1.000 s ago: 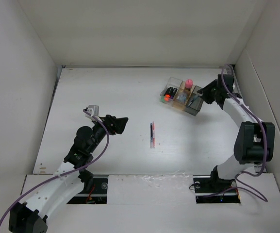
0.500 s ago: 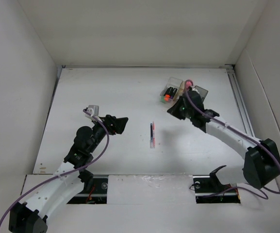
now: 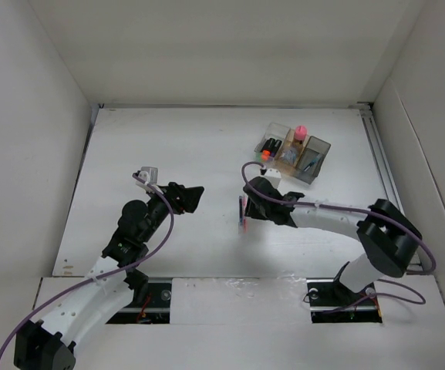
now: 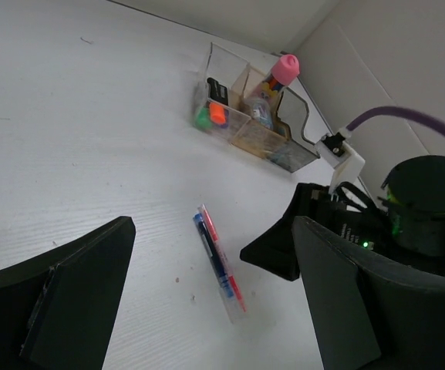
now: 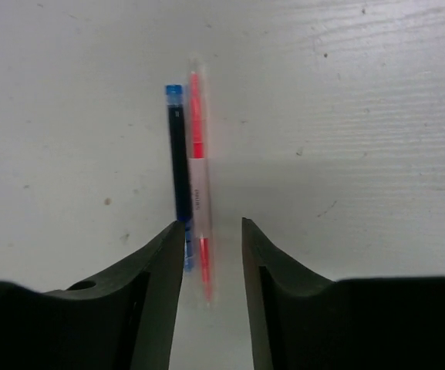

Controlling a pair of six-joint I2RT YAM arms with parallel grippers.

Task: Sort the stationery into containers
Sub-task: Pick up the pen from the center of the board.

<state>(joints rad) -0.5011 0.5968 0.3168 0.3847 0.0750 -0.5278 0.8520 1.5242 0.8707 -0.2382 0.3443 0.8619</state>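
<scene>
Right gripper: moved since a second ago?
Yes. The right gripper swung left and nearer, away from the row of three joined square boxes, now over the thin pink and blue pens.

white table (image 3: 168, 139) inside plain white walls (image 3: 222, 46), even soft light

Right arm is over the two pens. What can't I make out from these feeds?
- Near end of the blue pen: right wrist view, behind the right gripper's own finger.
- Both pens, top view: partly covered by that gripper.
- Height of the jaws above the table: no view shows it.
- Contents of the dark grey box: top view too small; left wrist view, partly blocked by the right arm.
</scene>
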